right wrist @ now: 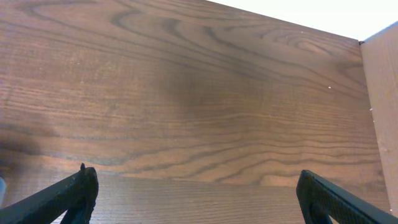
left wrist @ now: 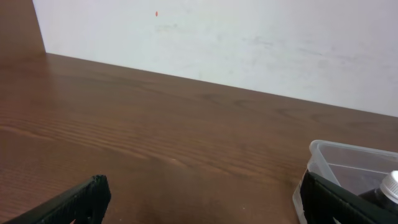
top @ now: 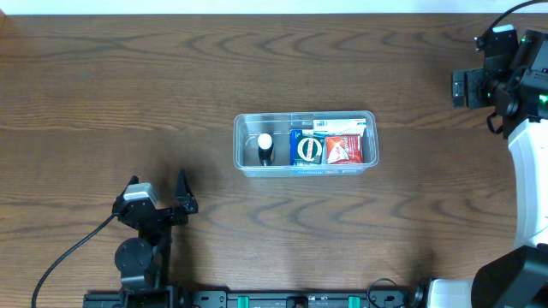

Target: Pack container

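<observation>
The clear plastic container sits at the table's centre. Inside it lie a small dark bottle with a white cap on the left, a blue packet in the middle and a red packet on the right. My left gripper is open and empty, near the front left, well apart from the container. Its wrist view shows the container's corner and the bottle's cap at the right edge. My right gripper is open and empty over bare wood; in the overhead view it is at the far right.
A black cable runs from the left gripper toward the front edge. The right arm's white body stands along the right edge. A white wall rises behind the table.
</observation>
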`<state>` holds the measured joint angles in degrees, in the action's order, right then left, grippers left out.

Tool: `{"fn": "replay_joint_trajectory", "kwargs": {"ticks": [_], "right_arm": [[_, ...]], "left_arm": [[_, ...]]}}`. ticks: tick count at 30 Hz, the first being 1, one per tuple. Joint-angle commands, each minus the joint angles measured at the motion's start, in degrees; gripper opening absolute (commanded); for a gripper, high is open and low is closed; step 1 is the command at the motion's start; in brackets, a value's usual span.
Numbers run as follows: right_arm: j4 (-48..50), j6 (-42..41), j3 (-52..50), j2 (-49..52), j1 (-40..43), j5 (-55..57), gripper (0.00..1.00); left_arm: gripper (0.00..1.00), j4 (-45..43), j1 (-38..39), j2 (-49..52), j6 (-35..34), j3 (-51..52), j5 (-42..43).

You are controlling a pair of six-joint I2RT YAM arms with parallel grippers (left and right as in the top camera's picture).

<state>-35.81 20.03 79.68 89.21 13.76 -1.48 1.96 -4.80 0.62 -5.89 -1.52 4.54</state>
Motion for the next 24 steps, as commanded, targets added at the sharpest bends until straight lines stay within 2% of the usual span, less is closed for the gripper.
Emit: {"fn": "replay_joint_trajectory", "kwargs": {"ticks": [1,8,15,18,24], "right_arm": [[0.0,-0.7,0.2,-1.4,-2.5,0.0,0.99],[0.1,-0.7,-5.5,-10.7,-11.3,0.0,0.99],[2.8,-0.7,-25.6,-27.1,-21.0,0.9,0.99],[3.6,-0.7,-34.8,-34.4,-21.6,1.1,0.99],[2.8,-0.7,-46.2,-45.9,-19.7,1.3,0.99]], "left_arm": [[0.98,1.7,-0.3,-0.3,1.0,1.3,0.2],[0.98,1.7,-0.3,-0.3,1.0,1.3,0.2],[0.98,1.7,-0.3,-0.3,1.0,1.3,0.2],[0.98,1.7,-0.3,-0.3,1.0,1.3,0.2],[0.98,1.7,-0.3,-0.3,1.0,1.3,0.2]]}}
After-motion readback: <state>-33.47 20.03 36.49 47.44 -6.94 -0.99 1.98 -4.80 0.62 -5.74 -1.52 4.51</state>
